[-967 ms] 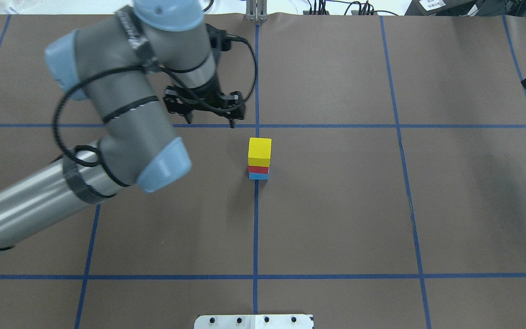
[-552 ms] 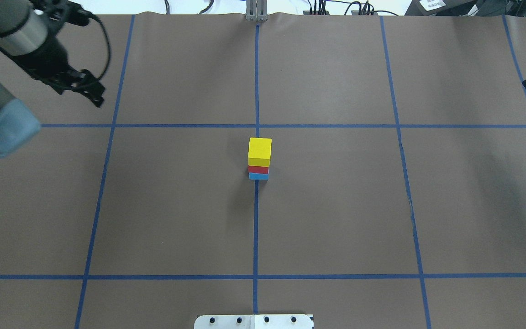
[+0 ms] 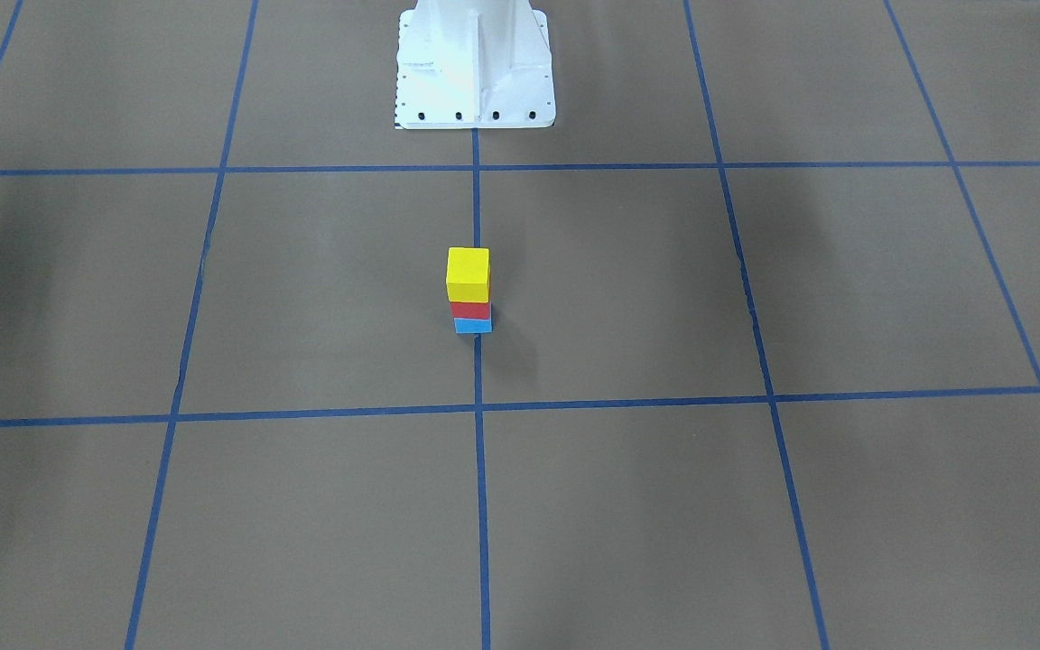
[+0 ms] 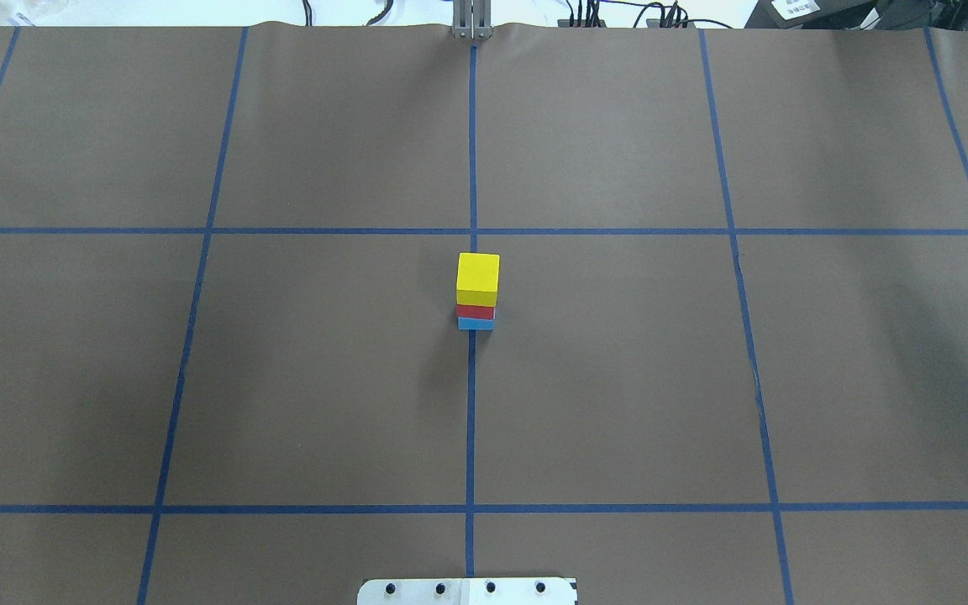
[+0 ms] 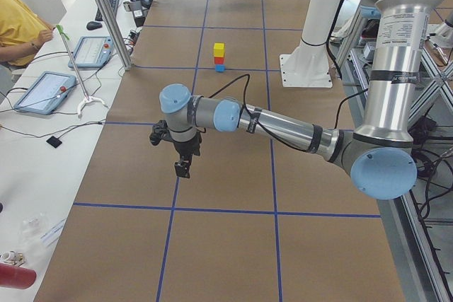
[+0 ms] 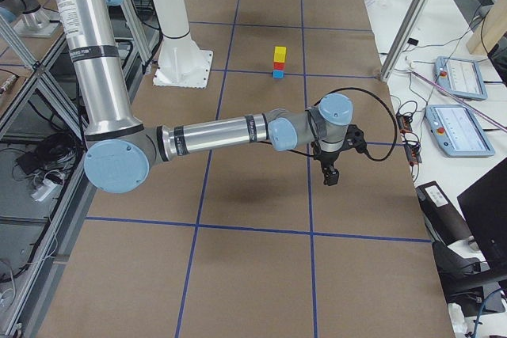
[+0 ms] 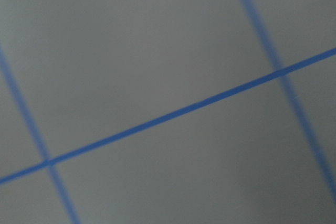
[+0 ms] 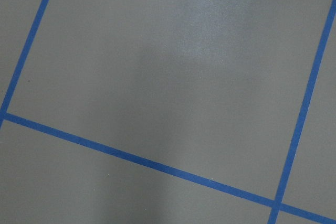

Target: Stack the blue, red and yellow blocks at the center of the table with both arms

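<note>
stack: yellow block (image 4: 478, 273) on red block (image 4: 475, 312) on blue block (image 4: 476, 323), surface (image 4: 618, 378) center
left gripper (image 5: 182, 168): well apart from stack, opening unclear
right gripper (image 6: 332, 176): well apart too, opening unclear

Both arms outstretched sideways, left hand (image 5: 182, 170) and right hand (image 6: 331, 176) each downward, grip state unclear.

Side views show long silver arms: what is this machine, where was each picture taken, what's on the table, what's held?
Two robot arms, each ending in a two-finger gripper. The side pictures show the left gripper and right gripper hanging over bare table, apparently empty. One picture looks down from behind the robot, one faces it; two come from wrist cameras, seeing only table and blue tape lines. At the centre stands a yellow block on a red block on a blue block.
</note>
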Controlling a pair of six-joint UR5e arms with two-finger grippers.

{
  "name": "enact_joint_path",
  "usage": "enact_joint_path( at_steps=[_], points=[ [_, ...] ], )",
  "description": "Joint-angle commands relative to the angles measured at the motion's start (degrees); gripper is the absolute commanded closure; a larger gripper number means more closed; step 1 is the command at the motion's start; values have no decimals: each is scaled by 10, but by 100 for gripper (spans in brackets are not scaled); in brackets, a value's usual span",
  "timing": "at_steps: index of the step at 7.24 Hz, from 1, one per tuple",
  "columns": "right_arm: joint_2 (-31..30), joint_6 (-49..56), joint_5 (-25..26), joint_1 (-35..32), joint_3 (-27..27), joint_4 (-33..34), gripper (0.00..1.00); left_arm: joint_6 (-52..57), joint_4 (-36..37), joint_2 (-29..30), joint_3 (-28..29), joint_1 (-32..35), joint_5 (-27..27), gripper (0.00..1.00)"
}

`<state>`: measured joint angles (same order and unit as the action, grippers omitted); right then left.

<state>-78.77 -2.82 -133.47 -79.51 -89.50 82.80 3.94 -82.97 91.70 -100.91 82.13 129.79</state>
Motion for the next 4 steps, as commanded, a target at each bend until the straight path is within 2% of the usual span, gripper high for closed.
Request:
enact_joint_path(
  at_steps=[1,2,4],
  points=[
    [-5,0,1,-7,-1,0,0,1,-78,-81,-2,33,7,1],
    [-12,0,2,-11,-2,0,0,-2,-75,-81,-3,59,55,1],
    [-19,-1,1,-28,2,10,1,4,-77,-79,-2,79,71,1]
  ],
)
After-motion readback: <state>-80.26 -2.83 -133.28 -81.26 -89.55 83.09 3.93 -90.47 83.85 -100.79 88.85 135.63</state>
